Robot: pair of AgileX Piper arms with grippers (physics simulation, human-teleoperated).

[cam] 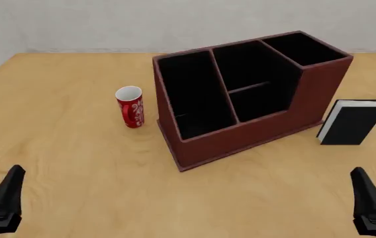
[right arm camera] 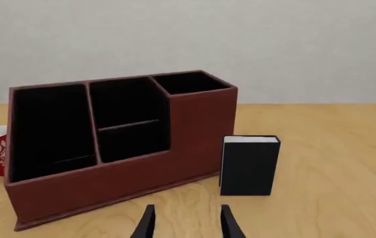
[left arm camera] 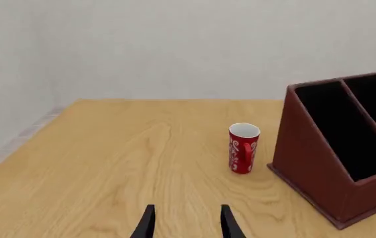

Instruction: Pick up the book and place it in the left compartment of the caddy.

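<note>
- Pale grey wall behind, light wooden table (cam: pixel 75 148) under everything, and nothing has been picked up yet.
- Right in the spotlight is the book (cam: pixel 351 123): black cover, white page edges, standing upright on the table just beside the caddy (cam: pixel 254 134), at its tall stepped end on the right side.
- From the right wrist view the book (right arm camera: pixel 249 165) sits almost dead ahead, near the gripper, spine upright, a small gap showing between it and the caddy wall.
- Right gripper (right arm camera: pixel 186 223) hangs low at the near edge, fingers parted to a moderate gap and holding nothing; that arm looks the natural one for the pick.
- To do it well, I'd widen the fingers past the book's thickness, come in square to the covers, and grip high enough that the book won't swing.
- Watch that gap: a finger sliding in on the caddy side could nudge the box or topple the book.
- Target is the left compartment (cam: pixel 195 96), the long narrow slot at the caddy's far left, so the carry has to clear the tall end and the dividers.
- Left gripper (left arm camera: pixel 186 224) is also parted and empty, parked at the near left.
- A red mug (cam: pixel 130 107) stands just left of the caddy, near the target slot; keep clear of it on the way down.
</note>
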